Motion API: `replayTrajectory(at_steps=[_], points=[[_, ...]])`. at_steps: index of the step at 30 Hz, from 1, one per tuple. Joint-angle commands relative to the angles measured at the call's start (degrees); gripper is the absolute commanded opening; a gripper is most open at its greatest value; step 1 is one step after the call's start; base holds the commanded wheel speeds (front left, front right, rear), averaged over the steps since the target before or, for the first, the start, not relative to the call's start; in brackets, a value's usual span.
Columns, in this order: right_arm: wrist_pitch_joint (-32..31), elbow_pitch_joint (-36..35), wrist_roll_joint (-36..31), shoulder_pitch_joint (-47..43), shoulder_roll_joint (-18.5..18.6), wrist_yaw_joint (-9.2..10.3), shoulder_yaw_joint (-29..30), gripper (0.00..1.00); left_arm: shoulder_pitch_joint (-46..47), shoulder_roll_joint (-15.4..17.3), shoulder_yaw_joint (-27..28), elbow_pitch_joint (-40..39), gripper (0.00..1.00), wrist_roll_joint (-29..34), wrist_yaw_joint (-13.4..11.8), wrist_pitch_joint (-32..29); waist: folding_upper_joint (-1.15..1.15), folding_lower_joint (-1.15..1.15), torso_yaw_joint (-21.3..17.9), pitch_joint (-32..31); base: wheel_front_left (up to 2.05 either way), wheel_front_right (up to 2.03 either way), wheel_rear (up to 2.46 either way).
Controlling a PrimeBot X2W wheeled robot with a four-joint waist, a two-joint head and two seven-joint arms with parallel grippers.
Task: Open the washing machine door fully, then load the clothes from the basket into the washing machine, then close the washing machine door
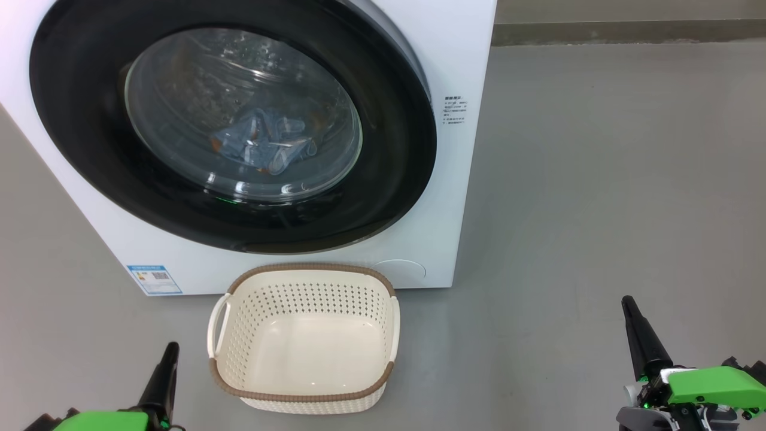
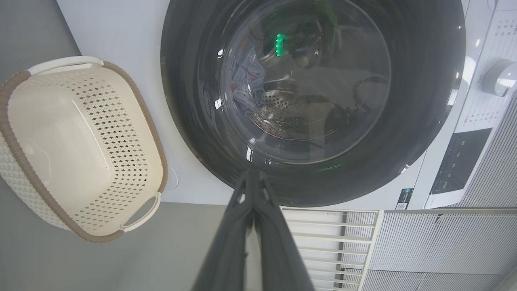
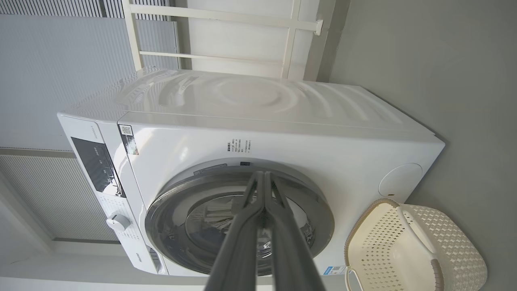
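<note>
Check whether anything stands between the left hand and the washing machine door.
Nothing visible does. The shut left hand points across bare floor at the closed washing machine door; the empty basket stands off to its right.

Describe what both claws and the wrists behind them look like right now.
The left claw and right claw each have two long, slim, dark grey fingers tapering to a point. Behind each sits a bright green wrist housing, with black and pale grey fittings beneath the right one.
</note>
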State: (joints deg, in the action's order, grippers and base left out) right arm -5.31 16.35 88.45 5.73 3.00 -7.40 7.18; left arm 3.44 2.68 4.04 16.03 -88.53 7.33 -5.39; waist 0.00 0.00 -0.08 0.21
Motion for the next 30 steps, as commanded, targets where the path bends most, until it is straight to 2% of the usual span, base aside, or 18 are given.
replayTrajectory(at_steps=[1,5,30], points=[[-0.62,-2.00,1.84,0.48,0.01,-0.09,-0.85,0.00,2.62,0.47,2.19,-1.87,0.00,-1.78,0.15,-0.57,0.00,0.00,0.03,-0.01,0.00,0.00,0.00],[-1.19,-2.33,3.70,0.46,-0.13,-0.09,-0.64,0.00,2.75,0.20,2.53,-2.01,0.00,-3.59,0.15,-1.14,0.00,0.00,0.08,-0.03,0.00,0.00,0.00],[-1.19,-2.33,3.71,0.46,-0.13,-0.09,-0.65,0.00,2.75,0.20,2.51,-2.01,0.00,-3.61,0.15,-1.12,0.00,0.00,0.08,-0.03,0.00,0.00,0.00]])
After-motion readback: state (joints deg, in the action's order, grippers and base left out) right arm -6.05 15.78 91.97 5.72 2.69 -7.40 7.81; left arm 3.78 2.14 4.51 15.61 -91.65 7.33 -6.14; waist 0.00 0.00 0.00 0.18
